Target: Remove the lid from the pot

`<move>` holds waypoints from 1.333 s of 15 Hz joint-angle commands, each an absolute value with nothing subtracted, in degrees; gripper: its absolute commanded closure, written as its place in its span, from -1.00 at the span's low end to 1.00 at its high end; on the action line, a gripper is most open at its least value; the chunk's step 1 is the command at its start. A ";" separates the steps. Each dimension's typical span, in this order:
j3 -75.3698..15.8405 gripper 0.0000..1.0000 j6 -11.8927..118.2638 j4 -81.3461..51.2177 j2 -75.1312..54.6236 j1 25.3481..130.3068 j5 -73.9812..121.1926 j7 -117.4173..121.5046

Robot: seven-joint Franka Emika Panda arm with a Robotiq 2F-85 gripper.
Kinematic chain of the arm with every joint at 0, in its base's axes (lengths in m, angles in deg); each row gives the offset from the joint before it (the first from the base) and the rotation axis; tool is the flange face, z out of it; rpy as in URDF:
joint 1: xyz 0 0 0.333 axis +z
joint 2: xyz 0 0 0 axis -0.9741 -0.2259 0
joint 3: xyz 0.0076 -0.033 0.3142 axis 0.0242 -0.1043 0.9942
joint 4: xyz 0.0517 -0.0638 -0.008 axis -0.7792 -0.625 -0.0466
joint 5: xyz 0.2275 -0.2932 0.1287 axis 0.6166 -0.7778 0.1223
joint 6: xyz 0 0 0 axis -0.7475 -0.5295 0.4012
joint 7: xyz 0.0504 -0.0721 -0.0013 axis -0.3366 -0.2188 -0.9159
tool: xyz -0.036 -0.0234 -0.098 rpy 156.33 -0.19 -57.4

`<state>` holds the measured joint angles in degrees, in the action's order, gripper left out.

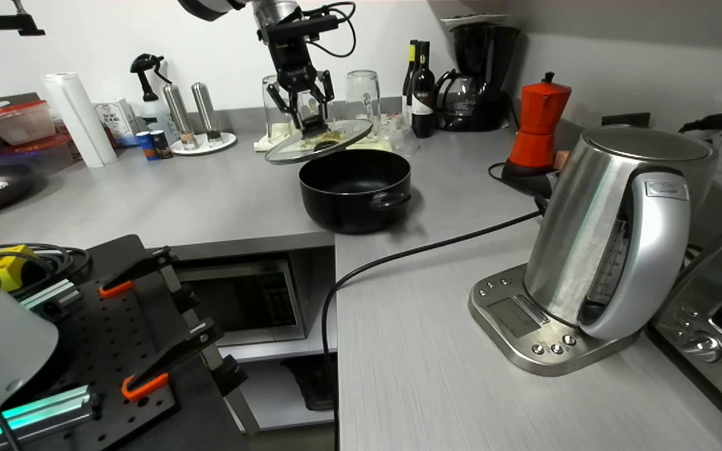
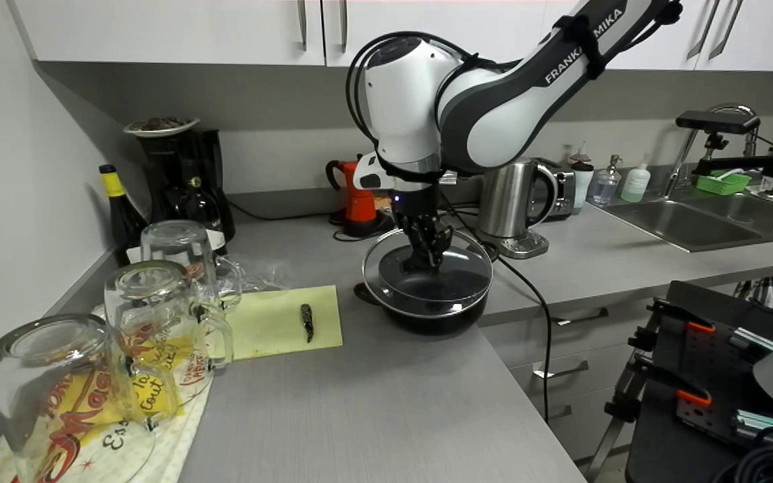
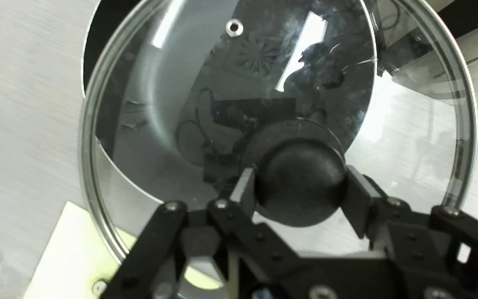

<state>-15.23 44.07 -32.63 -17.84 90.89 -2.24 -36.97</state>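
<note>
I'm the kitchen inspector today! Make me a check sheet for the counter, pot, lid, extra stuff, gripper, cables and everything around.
Surface: grey counter, lots of things on it.
Pot: black, upright on the counter, side handle showing.
Lid: see-through, tilted above the pot; whether its edge touches, I can't tell.
Clutter: three upside-down glass mugs, a yellow sheet, a steel kettle, a red moka pot.
Gripper: shut on the lid's black knob.
Cables: black cable hanging over the counter's edge.
Surroundings: white cupboards above, a steel sink further along.
</note>
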 commanded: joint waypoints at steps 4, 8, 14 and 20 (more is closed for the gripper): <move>-12.24 0.46 51.56 -38.39 -14.92 92.34 -3.59 -36.79; -10.78 0.46 56.11 -41.04 -16.10 93.90 -3.75 -35.92; -9.88 0.46 59.01 -42.91 -19.05 98.66 -6.44 -33.90; -9.62 0.46 57.92 -39.97 -25.52 100.79 -6.78 -34.53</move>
